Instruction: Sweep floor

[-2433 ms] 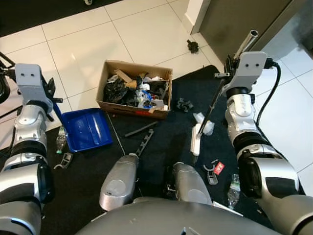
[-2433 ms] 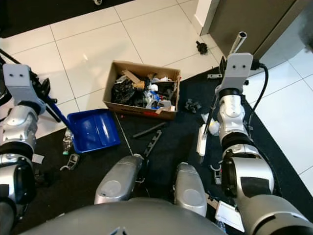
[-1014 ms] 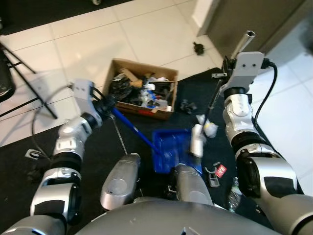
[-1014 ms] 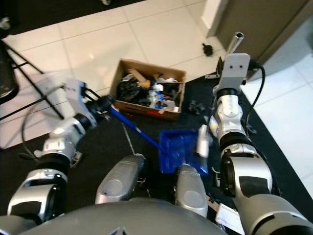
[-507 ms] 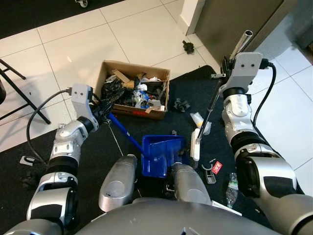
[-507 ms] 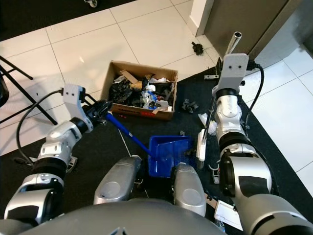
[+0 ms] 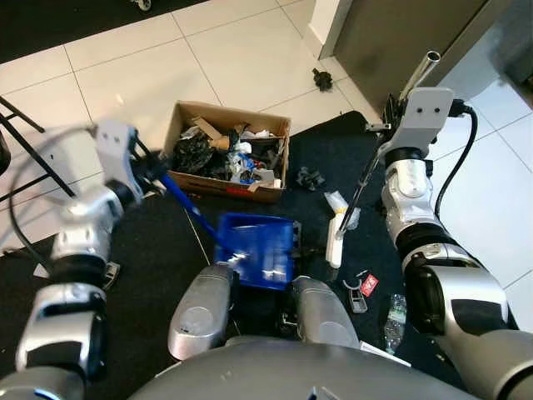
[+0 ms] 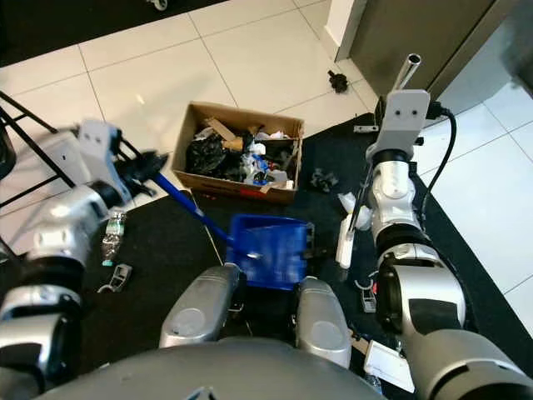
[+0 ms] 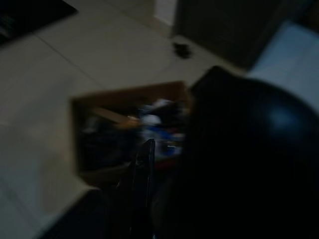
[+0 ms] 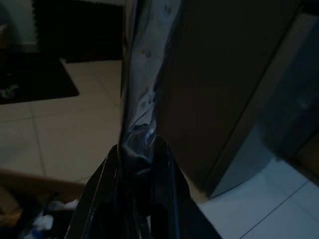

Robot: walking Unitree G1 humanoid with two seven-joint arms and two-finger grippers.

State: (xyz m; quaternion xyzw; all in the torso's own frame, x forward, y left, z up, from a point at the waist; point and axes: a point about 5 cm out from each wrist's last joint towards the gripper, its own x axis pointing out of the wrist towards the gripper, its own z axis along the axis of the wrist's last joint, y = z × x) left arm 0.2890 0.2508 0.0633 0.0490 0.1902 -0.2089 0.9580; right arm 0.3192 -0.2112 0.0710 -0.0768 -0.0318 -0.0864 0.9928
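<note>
Two tools are at work for us: the left tool (image 7: 148, 172) is clamped on the long handle of the glossy blue plastic dustpan (image 7: 256, 250), whose tray hangs tilted above the black mat (image 7: 158, 283) by our knees, and the right tool (image 10: 137, 164) is closed on the slim metal broom pole (image 8: 401, 79), its white head (image 7: 335, 240) resting on the mat. We judge this the collecting step; next we must set the pan down on the mat and sweep the dark scraps into it. Scraps still dot the mat and the shiny white tiles.

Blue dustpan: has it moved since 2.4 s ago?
Yes. The blue dustpan went from left of the cardboard box to the mat before it, near the robot's knees, carried by the left claw.
</note>
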